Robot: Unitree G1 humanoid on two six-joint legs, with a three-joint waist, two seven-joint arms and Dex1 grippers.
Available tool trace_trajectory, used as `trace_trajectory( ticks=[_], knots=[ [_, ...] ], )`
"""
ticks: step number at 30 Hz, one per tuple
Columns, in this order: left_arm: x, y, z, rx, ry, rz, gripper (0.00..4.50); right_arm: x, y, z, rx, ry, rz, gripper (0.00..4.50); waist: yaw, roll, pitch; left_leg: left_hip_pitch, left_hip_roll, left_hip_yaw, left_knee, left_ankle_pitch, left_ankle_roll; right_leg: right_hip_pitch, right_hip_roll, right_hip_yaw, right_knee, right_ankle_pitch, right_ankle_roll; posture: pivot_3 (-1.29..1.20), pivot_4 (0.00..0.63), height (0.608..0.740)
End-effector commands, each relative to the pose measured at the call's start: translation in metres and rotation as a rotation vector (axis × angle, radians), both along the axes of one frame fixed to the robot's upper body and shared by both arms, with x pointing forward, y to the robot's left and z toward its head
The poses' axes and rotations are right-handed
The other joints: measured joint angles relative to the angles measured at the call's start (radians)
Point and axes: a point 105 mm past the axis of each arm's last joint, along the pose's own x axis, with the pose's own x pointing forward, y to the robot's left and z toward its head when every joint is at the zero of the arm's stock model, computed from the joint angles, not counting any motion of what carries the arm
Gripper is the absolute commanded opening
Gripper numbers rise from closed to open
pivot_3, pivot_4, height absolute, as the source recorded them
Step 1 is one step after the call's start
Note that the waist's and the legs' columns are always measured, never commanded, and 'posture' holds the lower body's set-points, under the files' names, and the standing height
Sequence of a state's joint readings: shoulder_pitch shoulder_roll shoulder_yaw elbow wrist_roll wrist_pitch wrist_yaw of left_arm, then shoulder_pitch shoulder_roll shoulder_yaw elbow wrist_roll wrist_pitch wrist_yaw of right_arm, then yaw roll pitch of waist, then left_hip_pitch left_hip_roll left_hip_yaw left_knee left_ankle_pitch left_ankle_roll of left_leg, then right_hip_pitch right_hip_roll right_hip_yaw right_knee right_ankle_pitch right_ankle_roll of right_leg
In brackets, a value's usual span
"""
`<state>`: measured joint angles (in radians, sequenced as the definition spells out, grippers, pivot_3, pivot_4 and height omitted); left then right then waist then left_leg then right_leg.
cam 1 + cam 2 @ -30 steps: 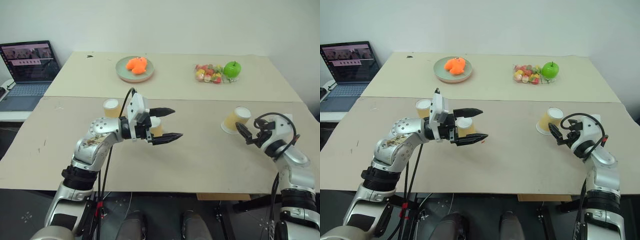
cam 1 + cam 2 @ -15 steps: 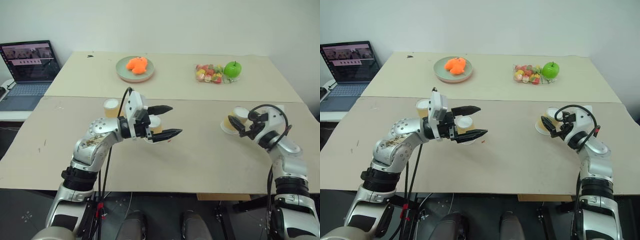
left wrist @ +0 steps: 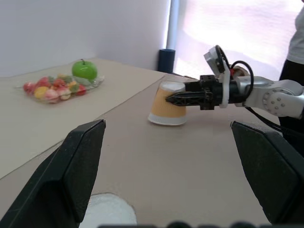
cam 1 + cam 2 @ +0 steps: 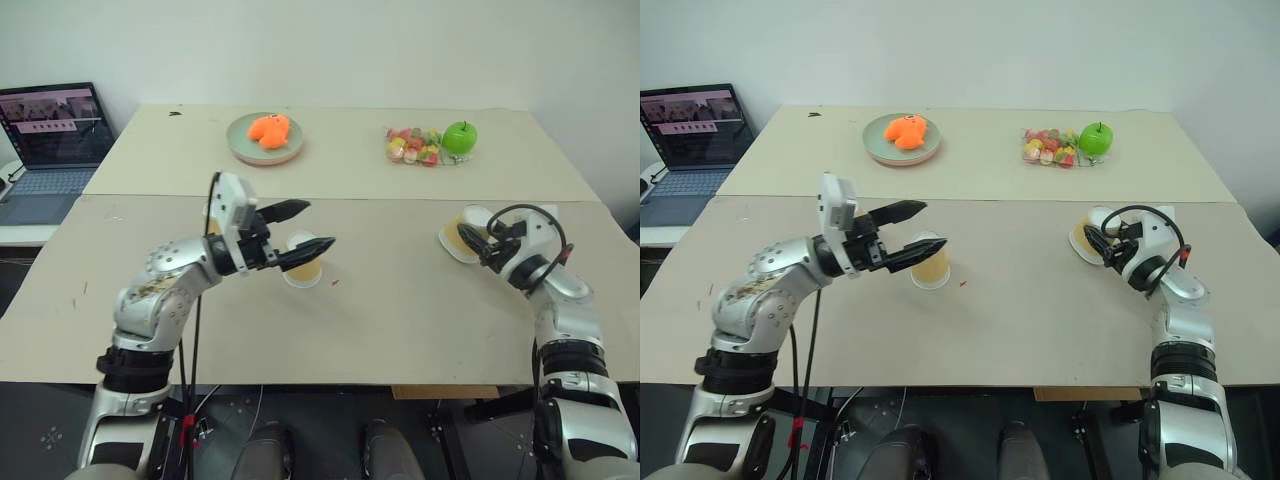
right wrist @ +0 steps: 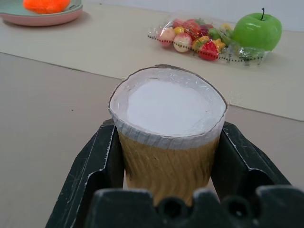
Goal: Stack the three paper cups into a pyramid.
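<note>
In the left eye view the left claw (image 4: 308,227) hangs in the middle of the frame with its two black fingers spread apart and holding nothing, just above an upside-down paper cup (image 4: 303,262) on the tan surface (image 4: 400,310). At the right edge, the right claw (image 4: 470,238) is clamped on the far-right cup (image 4: 461,237), which looks tipped toward it. The right eye view shows the same layout, with a green plate (image 4: 902,140) bearing something orange in the upper middle, an apple (image 4: 1095,138) beside a packet of sweets to its right, and a laptop (image 4: 695,130) at the upper left. I can place only two of the three cups with confidence; a third near the left arm is hidden or too unclear to call. The left wrist view looks across the surface at the right claw (image 3: 167,99) pinching that cup (image 3: 167,103) by its side near the centre of the frame. In the right wrist view the cup (image 5: 168,137) sits base-up between both fingers (image 5: 102,159), squeezed at its upper wall. The likely risks: thin paper may crumple under the clamp, or the tilted cup could slip out on lifting and land askew on the base cups.
</note>
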<state>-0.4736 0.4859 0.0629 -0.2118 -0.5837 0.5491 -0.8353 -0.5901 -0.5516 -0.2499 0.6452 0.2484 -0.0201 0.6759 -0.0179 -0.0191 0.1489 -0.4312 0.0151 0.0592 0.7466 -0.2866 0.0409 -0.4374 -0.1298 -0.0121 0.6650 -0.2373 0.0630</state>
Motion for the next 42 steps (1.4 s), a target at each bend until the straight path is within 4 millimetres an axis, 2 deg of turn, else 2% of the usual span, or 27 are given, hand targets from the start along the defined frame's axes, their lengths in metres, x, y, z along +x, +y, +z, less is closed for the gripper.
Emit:
trace_trajectory(
  ticks=[1, 2, 5, 9, 12, 14, 16, 29, 42],
  knots=[
    [-0.008, 0.016, 0.001, 0.019, -0.017, 0.052, 4.50, 0.006, 0.020, 0.034, 0.011, -0.103, 0.084, 2.27, -0.001, 0.000, 0.000, 0.000, 0.000, 0.000, 0.000, 0.000, 0.000, 0.000, 0.000, 0.000, 0.000, 0.000, 0.000, 0.00, 0.150, 0.676],
    [-0.009, 0.020, -0.001, 0.023, -0.011, 0.064, 4.50, 0.006, 0.024, 0.037, 0.012, -0.108, 0.106, 2.27, -0.001, 0.000, 0.000, 0.000, 0.000, 0.000, 0.000, 0.000, 0.000, 0.000, 0.000, 0.001, 0.000, 0.000, 0.000, 0.00, 0.150, 0.676],
    [-0.016, 0.037, -0.008, 0.032, 0.024, 0.115, 4.50, -0.009, 0.075, 0.044, -0.012, -0.077, 0.399, 2.27, -0.001, 0.001, 0.001, 0.000, 0.001, 0.000, 0.000, 0.000, 0.000, -0.001, 0.000, 0.000, 0.000, 0.000, 0.000, 0.00, 0.150, 0.676],
    [-0.017, 0.042, -0.004, 0.014, 0.018, 0.152, 4.50, -0.038, 0.121, 0.040, -0.032, 0.022, 0.709, 2.27, 0.006, 0.001, 0.001, -0.001, 0.002, -0.001, 0.000, 0.000, 0.000, 0.000, 0.000, -0.001, 0.000, 0.000, 0.000, 0.00, 0.150, 0.676],
    [-0.017, 0.041, -0.001, -0.004, 0.016, 0.162, 4.50, -0.053, 0.139, 0.035, -0.070, 0.064, 0.843, 2.27, 0.014, 0.001, 0.001, 0.000, 0.001, -0.002, 0.000, 0.000, 0.001, 0.001, -0.002, -0.002, 0.000, 0.000, 0.000, 0.00, 0.150, 0.676],
    [-0.020, 0.038, -0.001, -0.001, 0.014, 0.158, 4.50, -0.050, 0.148, 0.026, -0.121, 0.080, 0.874, 2.27, 0.016, 0.001, 0.001, 0.000, 0.001, -0.002, 0.000, 0.000, 0.001, 0.001, -0.002, -0.002, 0.000, 0.000, 0.000, 0.00, 0.150, 0.676],
    [-0.022, 0.037, -0.002, 0.000, 0.014, 0.159, 4.50, -0.047, 0.154, 0.022, -0.164, 0.079, 0.884, 2.27, 0.014, 0.001, 0.001, 0.000, 0.000, -0.002, 0.000, 0.000, 0.001, 0.001, -0.002, -0.002, -0.001, 0.000, 0.000, 0.00, 0.150, 0.676],
    [-0.024, 0.038, 0.004, -0.026, 0.006, 0.187, 4.50, -0.028, 0.172, 0.025, -0.172, 0.019, 0.899, 2.27, 0.005, 0.001, 0.002, 0.000, 0.000, -0.001, 0.000, 0.000, -0.001, 0.000, -0.001, -0.002, 0.000, 0.000, 0.000, 0.00, 0.150, 0.676],
    [-0.022, 0.037, 0.011, -0.042, -0.010, 0.197, 4.50, -0.020, 0.174, 0.018, -0.153, 0.030, 0.873, 2.27, 0.004, 0.001, 0.002, 0.000, 0.000, -0.001, 0.000, 0.000, -0.001, 0.000, -0.001, -0.002, 0.000, 0.000, 0.000, 0.00, 0.150, 0.676]
  ],
)
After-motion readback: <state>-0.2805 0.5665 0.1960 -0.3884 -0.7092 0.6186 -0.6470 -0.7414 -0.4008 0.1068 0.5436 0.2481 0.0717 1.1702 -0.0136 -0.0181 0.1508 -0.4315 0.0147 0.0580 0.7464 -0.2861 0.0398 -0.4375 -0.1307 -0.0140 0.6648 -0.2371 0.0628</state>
